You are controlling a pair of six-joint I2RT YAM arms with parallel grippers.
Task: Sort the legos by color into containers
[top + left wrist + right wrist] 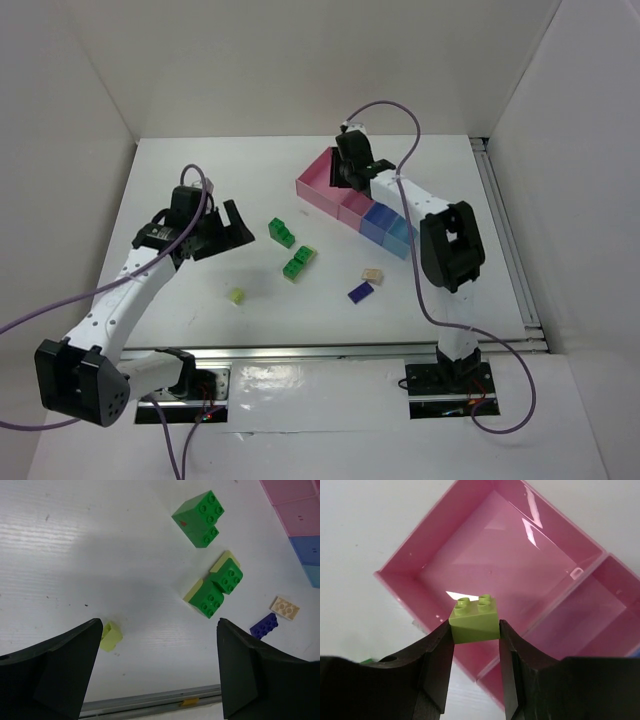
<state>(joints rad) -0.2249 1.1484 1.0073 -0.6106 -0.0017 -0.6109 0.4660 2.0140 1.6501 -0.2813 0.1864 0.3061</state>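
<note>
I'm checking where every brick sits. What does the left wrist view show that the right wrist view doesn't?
Only the left wrist view: the open left gripper above loose bricks, namely green bricks, a pale yellow-green brick, a beige brick and a purple brick, plus the blue trays. Only the right wrist view: the right gripper clamping a held yellow-green brick. Both: the pink trays and the white table.

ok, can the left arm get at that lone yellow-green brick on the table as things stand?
Probably yes. The left gripper hangs open close to the lone yellow-green brick, which shows right beside one finger in the left wrist view. The nearest green bricks sit well apart to its right, so nothing seems to block a descent.
</note>
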